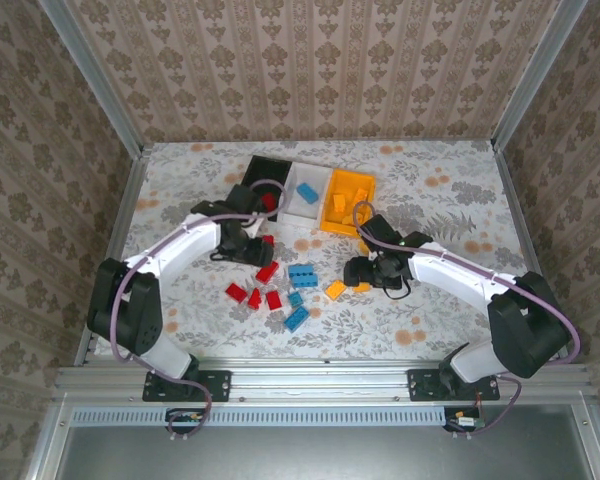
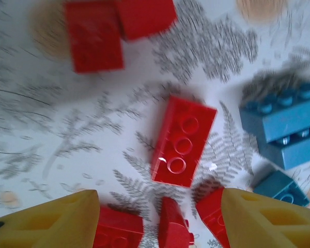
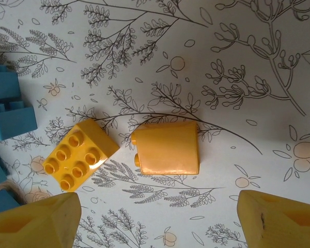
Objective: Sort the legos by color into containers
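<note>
The containers stand in a row at the back: black [image 1: 263, 172], white [image 1: 302, 205] and orange [image 1: 332, 222]. Loose legos lie mid-table: red ones [image 1: 236, 292], blue ones [image 1: 301, 273] and orange ones [image 1: 335, 290]. My left gripper [image 1: 245, 245] hovers open over the red legos, its yellow fingers [image 2: 51, 222] apart. A red brick [image 2: 183, 140] lies just ahead of it and blue bricks [image 2: 284, 124] to its right. My right gripper [image 1: 360, 272] hangs open above two orange bricks, one with its studs showing [image 3: 80, 154] and one smooth-sided [image 3: 168, 147].
A red brick [image 1: 270, 201] sits in the black bin, a blue one [image 1: 307, 191] in the white bin, and several orange ones [image 1: 350, 190] in the orange bin. Patterned walls close in the table on three sides. Blue bricks [image 3: 8, 106] lie left of the right gripper.
</note>
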Tool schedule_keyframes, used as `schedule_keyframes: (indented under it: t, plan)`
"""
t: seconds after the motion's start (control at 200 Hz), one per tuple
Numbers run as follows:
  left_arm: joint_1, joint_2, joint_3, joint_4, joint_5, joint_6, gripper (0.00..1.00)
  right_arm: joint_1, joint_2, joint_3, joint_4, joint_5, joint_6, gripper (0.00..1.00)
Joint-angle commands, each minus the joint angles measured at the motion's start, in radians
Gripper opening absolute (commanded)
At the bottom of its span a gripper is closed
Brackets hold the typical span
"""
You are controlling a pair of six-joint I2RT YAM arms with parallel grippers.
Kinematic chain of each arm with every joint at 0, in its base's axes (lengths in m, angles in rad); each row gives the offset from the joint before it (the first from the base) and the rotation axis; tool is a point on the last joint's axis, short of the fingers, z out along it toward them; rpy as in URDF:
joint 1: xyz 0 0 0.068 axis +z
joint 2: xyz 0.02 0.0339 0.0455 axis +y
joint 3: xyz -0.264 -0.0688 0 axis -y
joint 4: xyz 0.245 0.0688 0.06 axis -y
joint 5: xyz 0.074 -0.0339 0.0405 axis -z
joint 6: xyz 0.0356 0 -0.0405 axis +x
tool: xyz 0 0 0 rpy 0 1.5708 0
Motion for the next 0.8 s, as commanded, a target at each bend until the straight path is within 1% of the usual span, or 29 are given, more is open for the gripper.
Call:
schedule_keyframes:
  t: [0.0, 0.17, 0.37, 0.665, 0.74, 0.795]
  plan:
    - [-0.017, 0.004, -0.023, 0.056, 0.022, 0.029, 0.65, 0.01, 0.004, 0.005, 0.01, -0.014, -0.008, 0.81]
    - [-0.038, 0.035, -0.028, 0.085, 0.028, 0.059, 0.66, 0.014, -0.027, -0.052, 0.035, -0.011, 0.018, 0.81]
    - [-0.062, 0.12, -0.006, 0.109, 0.036, 0.081, 0.66, 0.036, -0.038, -0.07, 0.059, -0.017, 0.035, 0.81]
    - [-0.065, 0.209, 0.011, 0.122, -0.012, 0.084, 0.64, 0.052, -0.042, -0.058, 0.058, -0.019, 0.04, 0.81]
    - [-0.065, 0.226, 0.018, 0.124, -0.018, 0.084, 0.6, 0.066, -0.03, -0.046, 0.065, -0.022, 0.046, 0.81]
    - [-0.065, 0.235, 0.023, 0.127, -0.016, 0.083, 0.54, 0.079, -0.018, -0.034, 0.065, -0.019, 0.049, 0.81]
